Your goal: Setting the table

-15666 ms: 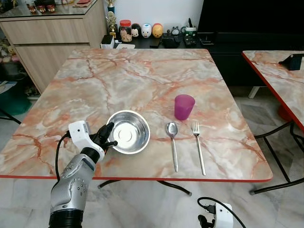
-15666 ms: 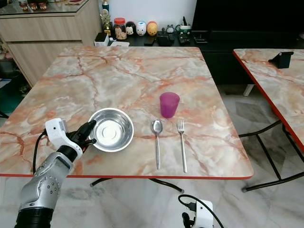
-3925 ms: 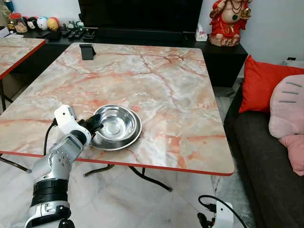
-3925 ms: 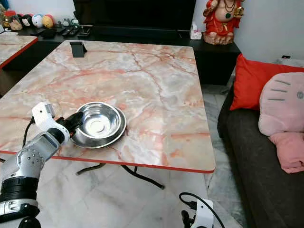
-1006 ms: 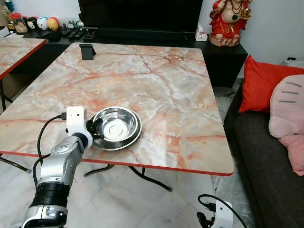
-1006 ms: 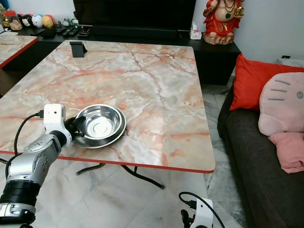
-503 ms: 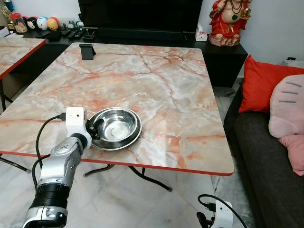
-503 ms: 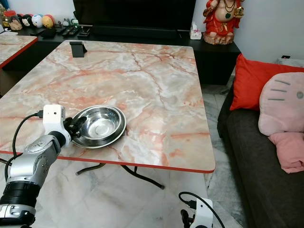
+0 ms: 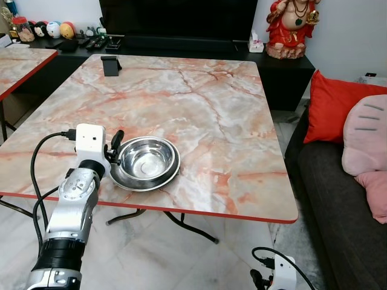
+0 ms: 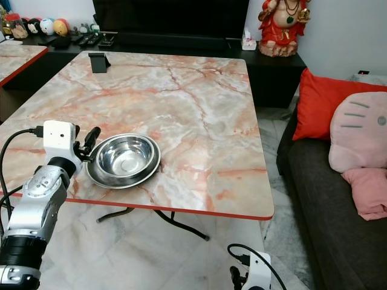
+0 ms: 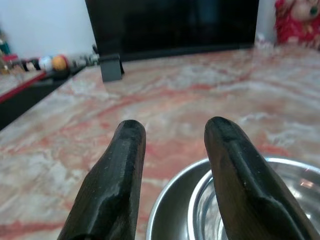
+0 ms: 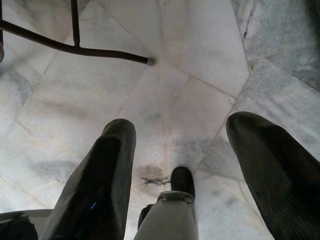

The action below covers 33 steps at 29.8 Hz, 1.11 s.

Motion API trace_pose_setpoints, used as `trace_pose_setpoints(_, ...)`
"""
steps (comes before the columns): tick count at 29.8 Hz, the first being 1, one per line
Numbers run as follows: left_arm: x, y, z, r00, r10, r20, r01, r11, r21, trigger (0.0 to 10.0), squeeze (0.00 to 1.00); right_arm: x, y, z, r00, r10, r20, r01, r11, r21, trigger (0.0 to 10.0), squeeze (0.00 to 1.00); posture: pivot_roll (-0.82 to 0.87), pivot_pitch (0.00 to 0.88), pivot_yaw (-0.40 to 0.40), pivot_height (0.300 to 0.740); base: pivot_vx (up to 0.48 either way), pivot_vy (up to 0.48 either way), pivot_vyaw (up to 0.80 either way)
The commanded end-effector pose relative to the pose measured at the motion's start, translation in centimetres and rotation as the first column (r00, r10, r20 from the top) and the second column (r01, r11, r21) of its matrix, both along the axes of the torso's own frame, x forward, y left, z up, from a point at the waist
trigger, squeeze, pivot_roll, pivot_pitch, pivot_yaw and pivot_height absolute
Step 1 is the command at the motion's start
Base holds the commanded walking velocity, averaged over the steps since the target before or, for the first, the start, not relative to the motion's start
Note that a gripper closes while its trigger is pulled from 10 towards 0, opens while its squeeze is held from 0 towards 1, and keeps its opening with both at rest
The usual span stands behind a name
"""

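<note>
a: where is the bowl?

b: steel bowl [image 9: 145, 161] sits inside a shallow steel plate [image 9: 127, 182], both on the marble table [image 9: 199, 109], near its front edge, left of centre. bowl upright, nothing in it.

a: left gripper?

b: left gripper [image 9: 113, 148] is just left of the bowl's rim, raised a little above the table. fingers parted, nothing between them. in the left wrist view the two black fingers [image 11: 117, 175] stand apart with bare table top between them, the bowl's rim [image 11: 200, 200] below and beside one finger. cannot tell whether a finger touches the rim.

a: right gripper?

b: right gripper [image 12: 180, 170] hangs low over the pale floor tiles [image 12: 190, 75], fingers spread wide, holding nothing. a black table leg [image 12: 75, 47] crosses the floor beyond it.

a: anything else on the table?

b: small dark stand [image 9: 110, 65] at the far left corner. second marble table [image 9: 18, 66] at far left. red cushion [image 9: 332, 106] and pink cushion [image 9: 366, 145] on a dark sofa [image 9: 338, 211] to the right. red figurine [image 9: 294, 24] on the dark cabinet [image 9: 281, 78] behind.
</note>
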State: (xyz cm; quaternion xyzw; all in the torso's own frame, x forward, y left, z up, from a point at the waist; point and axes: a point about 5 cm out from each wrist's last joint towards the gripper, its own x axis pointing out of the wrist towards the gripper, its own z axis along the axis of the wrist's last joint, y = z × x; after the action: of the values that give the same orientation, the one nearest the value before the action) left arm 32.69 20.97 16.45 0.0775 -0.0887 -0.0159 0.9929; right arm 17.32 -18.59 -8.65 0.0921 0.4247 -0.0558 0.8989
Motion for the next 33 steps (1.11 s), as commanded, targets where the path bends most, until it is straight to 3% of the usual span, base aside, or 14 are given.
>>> trace_pose_setpoints(1, -0.58, -0.89, -0.77, 0.999, -0.023, 0.024, 0.022, 0.999, 0.039, 10.0, 0.0, -0.05, -0.02, 0.0, 1.0, -0.008, 0.004, 0.008, 1.0, -0.001, 10.0, 0.0, 0.01, 0.0, -0.007, 0.74, 0.0, 0.0, 0.0)
trace_pose_setpoints(6, -0.96, -1.58, -1.26, 0.998, -0.01, 0.068, 0.004, 0.996, 0.087, 10.0, 0.0, -0.06, -0.12, 0.01, 1.0, -0.013, 0.007, 0.013, 1.0, -0.008, 10.0, 0.0, 0.01, 0.0, -0.014, 0.74, 0.0, 0.0, 0.0)
trace_pose_setpoints(15, -1.0, -1.46, -1.49, 0.996, 0.019, 0.089, -0.026, 0.997, 0.077, 10.0, 0.0, 0.0, -0.32, 0.09, 1.0, -0.019, 0.016, 0.019, 1.0, -0.014, 10.0, 0.0, 0.01, 0.0, -0.016, 0.74, 0.0, 0.027, 0.0)
trace_pose_setpoints(33, -0.57, -1.63, -1.42, 0.995, 0.024, 0.1, -0.032, 0.996, 0.077, 10.0, 0.0, -0.07, -0.06, 0.02, 1.0, -0.017, 0.014, 0.017, 1.0, -0.009, 10.0, 0.0, 0.01, 0.0, -0.006, 0.74, 0.0, 0.475, 0.0)
